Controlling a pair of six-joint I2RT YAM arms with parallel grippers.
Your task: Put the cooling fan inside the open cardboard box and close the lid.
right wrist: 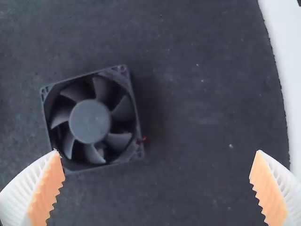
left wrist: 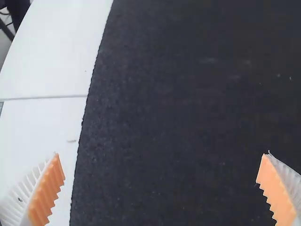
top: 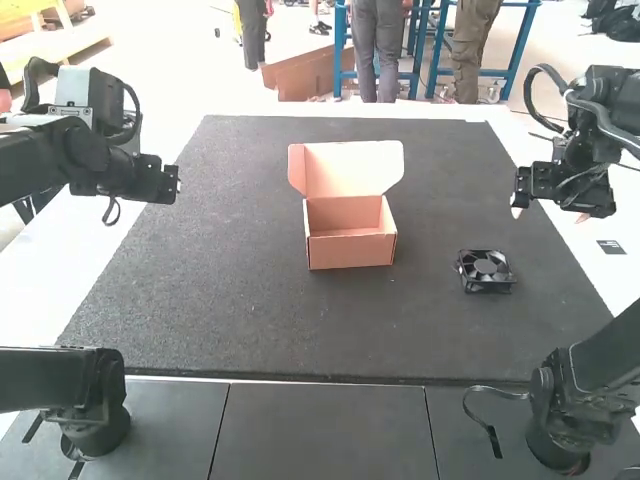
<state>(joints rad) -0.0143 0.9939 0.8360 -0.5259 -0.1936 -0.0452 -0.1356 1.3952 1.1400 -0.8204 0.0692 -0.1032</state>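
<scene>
Over at the left, your left arm (top: 90, 155) hangs above the edge of the black mat (top: 200, 290), where it meets the white worktop (top: 60, 260). The left jaws are spread wide with nothing between them, well apart from anything that matters yet

Centre of the mat, the cardboard box (top: 350, 240) stands open and looks empty, its lid (top: 346, 168) upright behind the opening. So the closing step is not done

Moving right, the cooling fan (top: 486, 270) lies flat on the mat, apart from the box and a little nearer to you. It is not in the box and nobody has hold of it

Far right, your right arm (top: 585, 140) holds its wrist above the fan. The right jaws are wide apart and clear of the fan, which lies nearer one orange pad (right wrist: 44, 193) than the other, so I'd say you are not yet centred over it

My read is that the whole job is ahead of you: line up, come down and grip the fan, carry it across to the box, drop it in, then fold the lid down
</scene>
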